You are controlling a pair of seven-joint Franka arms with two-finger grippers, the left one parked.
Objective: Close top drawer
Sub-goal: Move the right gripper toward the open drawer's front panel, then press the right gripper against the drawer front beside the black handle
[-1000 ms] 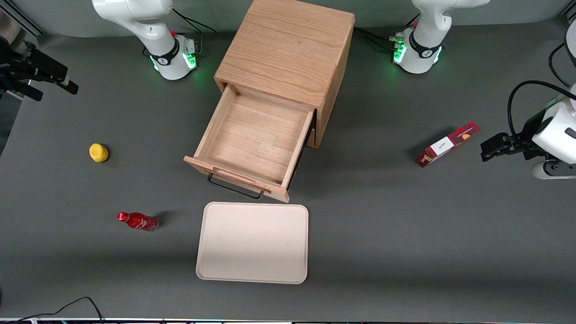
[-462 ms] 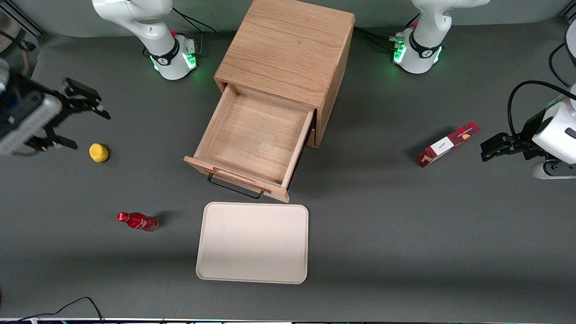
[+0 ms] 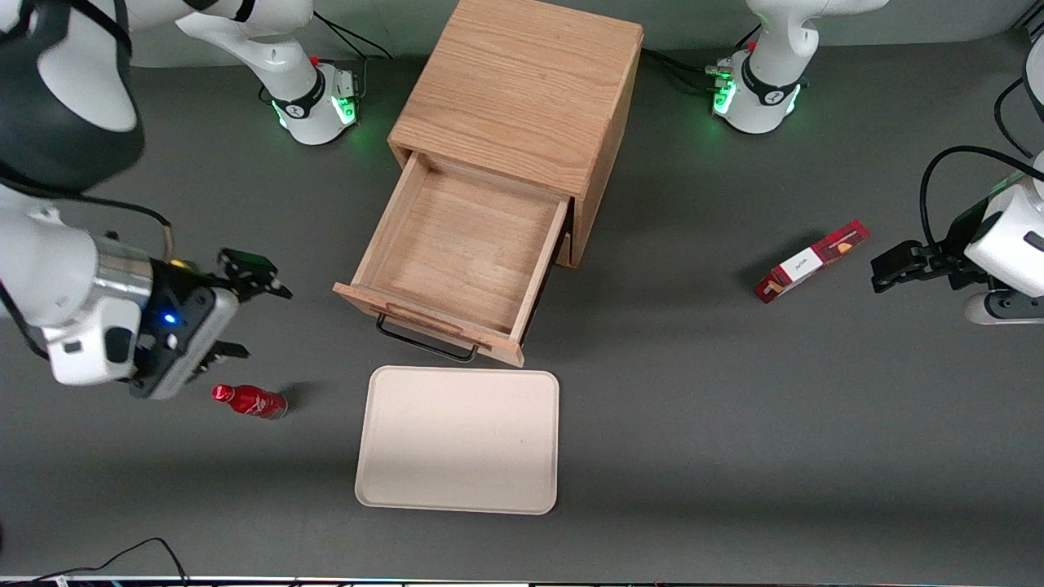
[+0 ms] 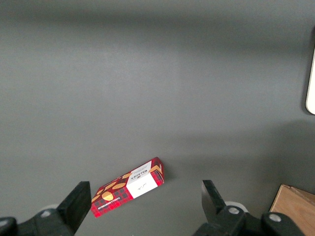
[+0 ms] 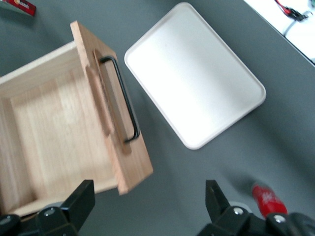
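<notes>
The top drawer of the oak cabinet is pulled far out and holds nothing. Its black wire handle faces the front camera. The lowermost drawer is hidden beneath it. My right gripper is open and empty. It hangs above the table beside the drawer's front panel, toward the working arm's end, apart from it. The right wrist view shows the drawer, its handle and my open gripper, with bare table between the fingers.
A beige tray lies in front of the drawer, nearer the front camera; it also shows in the right wrist view. A red bottle lies just below my gripper. A red box lies toward the parked arm's end.
My right gripper has swung in from the table's edge toward the drawer front and nearer the front camera. It now covers the yellow lemon. The drawer has not moved.
</notes>
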